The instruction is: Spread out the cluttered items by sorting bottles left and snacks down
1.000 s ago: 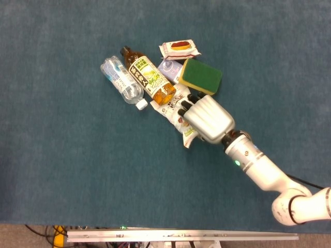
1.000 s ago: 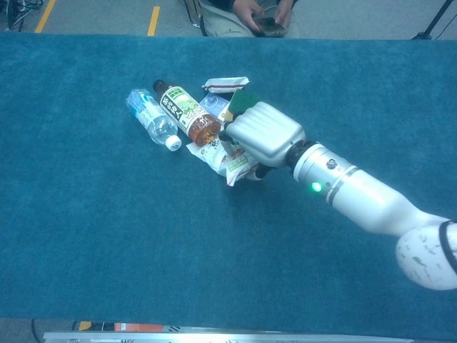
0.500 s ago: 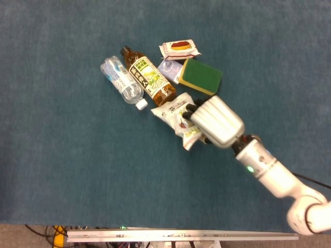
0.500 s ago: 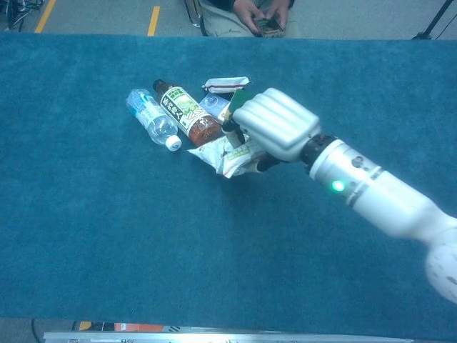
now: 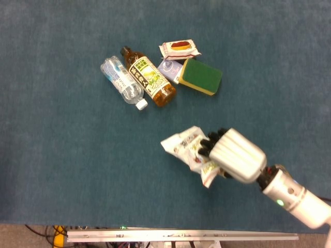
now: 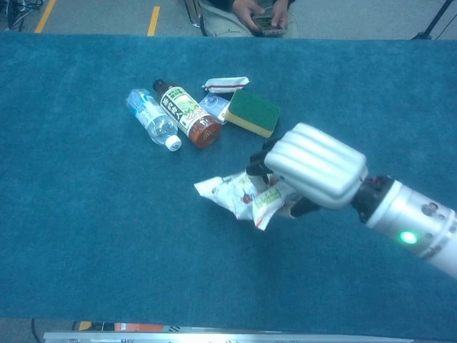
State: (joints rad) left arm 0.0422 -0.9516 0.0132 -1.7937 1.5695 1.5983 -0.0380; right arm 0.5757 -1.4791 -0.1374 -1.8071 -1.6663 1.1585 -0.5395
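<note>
My right hand (image 5: 235,155) (image 6: 314,166) grips a white crinkled snack bag (image 5: 187,150) (image 6: 239,195), held over the blue table nearer the front edge, well clear of the pile. A clear water bottle (image 5: 121,81) (image 6: 151,118) and a brown tea bottle (image 5: 148,77) (image 6: 187,113) lie side by side at the back left. Beside them sit a small pale packet (image 5: 168,68) (image 6: 214,106), a red-and-white wrapped snack (image 5: 179,48) (image 6: 225,85) and a green-and-yellow sponge (image 5: 200,76) (image 6: 253,112). My left hand is out of sight.
Blue carpet-like cloth (image 5: 62,170) covers the whole table. A metal rail (image 5: 181,236) runs along the front edge. A seated person (image 6: 260,16) is beyond the far edge.
My right hand has lifted the white snack bag off the pile and carried it toward the front edge, away from the bottles and sponge. The other items stayed put.
</note>
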